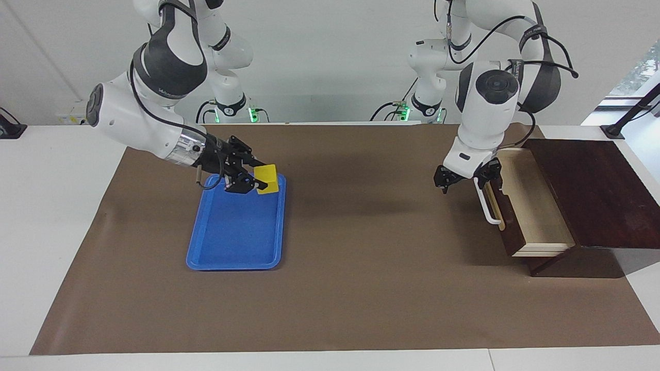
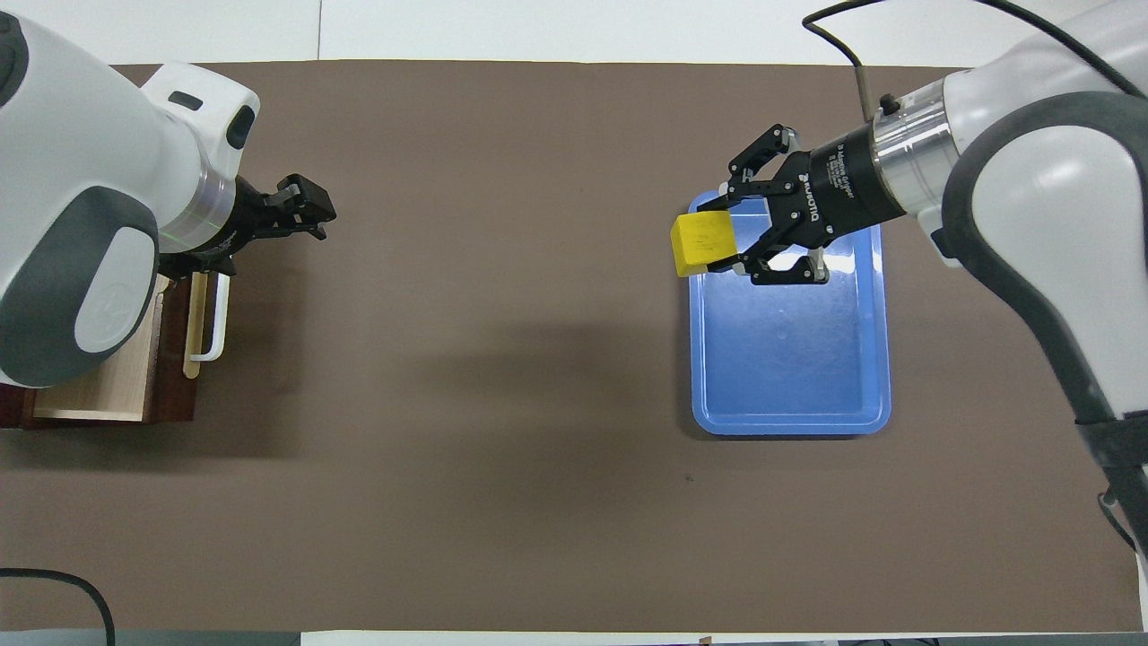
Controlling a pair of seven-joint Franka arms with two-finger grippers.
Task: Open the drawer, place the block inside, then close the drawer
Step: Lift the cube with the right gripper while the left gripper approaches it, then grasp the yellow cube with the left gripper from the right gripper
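The right pincer [image 1: 256, 180] pinches the matte yellow cube-shaped block [image 1: 267, 178] over the glossy blue plastic tray [image 1: 234, 242]; the left pincer [image 1: 463, 177], spread, hangs beside the open wooden drawer [image 1: 533, 206].

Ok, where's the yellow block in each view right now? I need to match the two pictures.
Facing view: the block is held in the right hand, above the blue tray's edge nearest the robots.
Overhead view: the block shows at the right hand, over a corner of the same tray.
Shared landmark: the blue tray.
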